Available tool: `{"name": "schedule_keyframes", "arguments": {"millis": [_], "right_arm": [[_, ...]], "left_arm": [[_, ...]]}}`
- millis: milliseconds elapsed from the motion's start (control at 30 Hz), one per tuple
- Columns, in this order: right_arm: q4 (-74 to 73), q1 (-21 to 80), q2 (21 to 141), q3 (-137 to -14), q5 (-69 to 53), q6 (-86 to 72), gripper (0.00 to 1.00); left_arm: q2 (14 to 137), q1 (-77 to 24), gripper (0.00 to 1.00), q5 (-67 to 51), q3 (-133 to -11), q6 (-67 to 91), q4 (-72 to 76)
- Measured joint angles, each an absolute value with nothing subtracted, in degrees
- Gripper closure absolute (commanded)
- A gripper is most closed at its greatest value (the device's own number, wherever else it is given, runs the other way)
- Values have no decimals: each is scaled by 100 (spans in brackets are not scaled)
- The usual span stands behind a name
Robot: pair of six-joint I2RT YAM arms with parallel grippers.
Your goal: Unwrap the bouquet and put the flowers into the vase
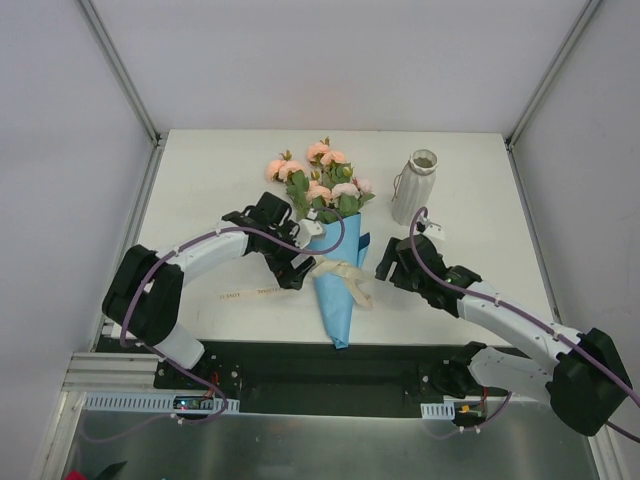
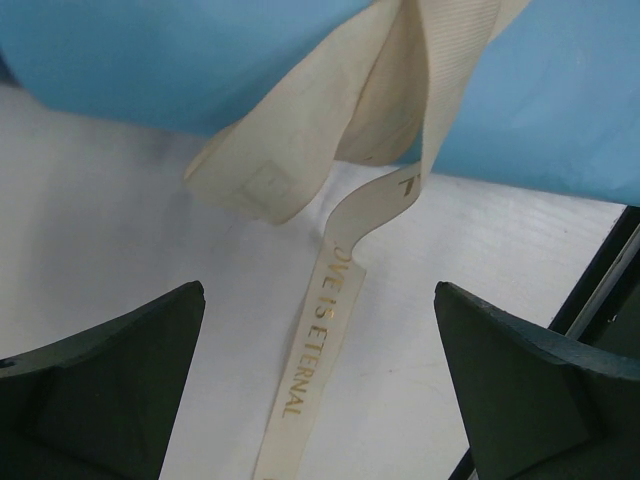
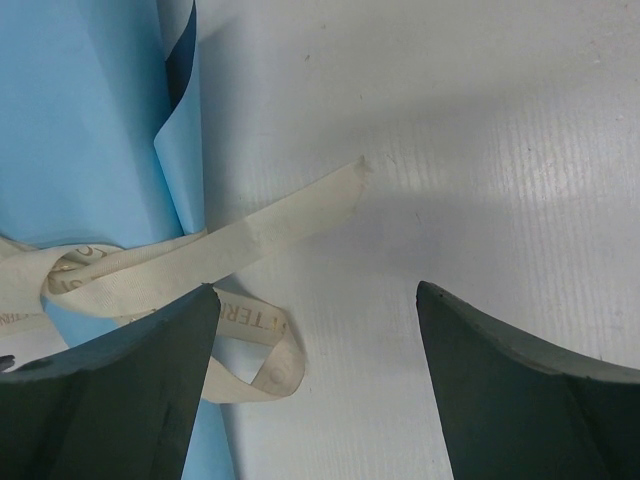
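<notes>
1. We see the bouquet [image 1: 335, 250] lying on the white table [image 1: 200, 180] near its middle. Its heads point toward the far edge and its pointed foot reaches the near edge.
2. The blue paper [image 1: 336, 295] is still rolled into a cone around the stems. A cream ribbon [image 1: 340, 272] is tied about the cone's middle in loose loops, so the stems are shut in by both.
3. One ribbon tail runs out to the left across the table. In the left wrist view it carries gold lettering of which we can read "OVE IS ETERNAL". A shorter, plain tail lies to the right.
4. The flowers [image 1: 320, 180] fan out of the cone's mouth: peach and pale pink rose heads among green leaves. Their stems are hidden in the paper.
5. The vase [image 1: 414, 186], white and ribbed, stands upright to the right of the heads, apart from them.
6. The left gripper [image 1: 298, 268] sits just left of the cone at the ribbon. Its jaws are spread wide and grip nothing, and the printed tail lies on the table between its fingers.
7. The right gripper [image 1: 385, 265] sits just right of the cone. Its jaws are also wide apart with nothing in them, and a ribbon loop lies beside its left finger.
</notes>
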State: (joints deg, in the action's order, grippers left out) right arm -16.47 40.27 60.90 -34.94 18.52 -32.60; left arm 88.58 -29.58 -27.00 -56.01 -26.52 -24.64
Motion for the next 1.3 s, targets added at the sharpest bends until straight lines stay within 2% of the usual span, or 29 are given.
{"name": "schedule_keyframes", "arguments": {"millis": [133,267,300,367,400,533,767,1133,1300], "right_arm": [[-1575,4021,6154,-3472,1850,-3284,18],[-1485,3946,6294,-3472,1817,-3304,18],[-1463,3913,6333,-3472,1809,-3315,18],[-1354,3830,6455,-3472,1732,-3382,18],[-1293,3793,6532,-3472,1693,-3420,18],[-910,3715,6890,-3472,1406,-3671,20],[102,3712,7596,-3411,670,-4226,25],[1037,3743,7452,-2952,126,-4781,30],[1273,3857,7452,-2829,-51,-5006,40]], "left_arm": [[9076,-3212,3,-2703,-5601,-2670,-2263],[9249,-3354,19,-2696,-5601,-2687,-2123],[9268,-3380,29,-2689,-5601,-2700,-2102],[9303,-3413,42,-2663,-5601,-2738,-2069],[9312,-3422,61,-2650,-5601,-2775,-2043],[9310,-3457,86,-2563,-5596,-2818,-1935],[9188,-3454,94,-2322,-5533,-2814,-1811],[9041,-3454,96,-2154,-5533,-2799,-1778],[9039,-3454,96,-2023,-5533,-2799,-1778]]}}
